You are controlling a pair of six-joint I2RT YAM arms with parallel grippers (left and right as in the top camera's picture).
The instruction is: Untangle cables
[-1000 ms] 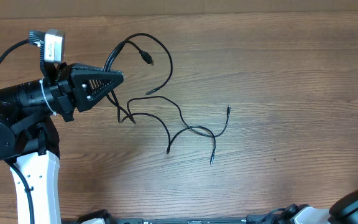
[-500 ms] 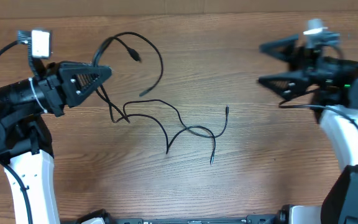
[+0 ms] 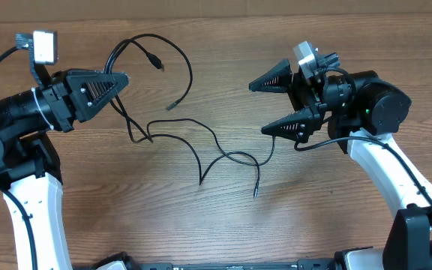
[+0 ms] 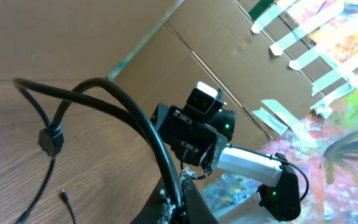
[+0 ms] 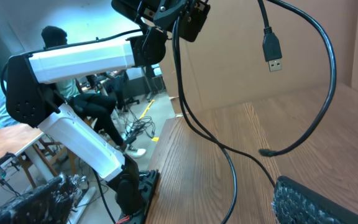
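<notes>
My left fingers are pressed together on the thin black cables, pinching a doubled strand at the upper left of the overhead view. In my left wrist view the strand comes up from between the fingers at the bottom centre and arches off to the left. I judge that I hold it raised and off to the side so the bundle has an anchor and its loops spread instead of sliding along with any pull.

From that pinch one loop sweeps across the upper middle of the frame. A rectangular black USB plug dangles inside it, clear of the brown wood-grain tabletop, as my right wrist view shows near its top right.

The rest of the cables trail down to the tabletop in the centre of the overhead view. There they cross each other and end in two loose tips toward the lower middle.

My right fingers stand wide apart and hold nothing. They sit right of centre and point left at the tangle, with the lower finger near the strand that climbs up from the crossing. They are high above the wood. Spread like this, they look ready to close on a free end, so the two hands could draw the strands apart.
</notes>
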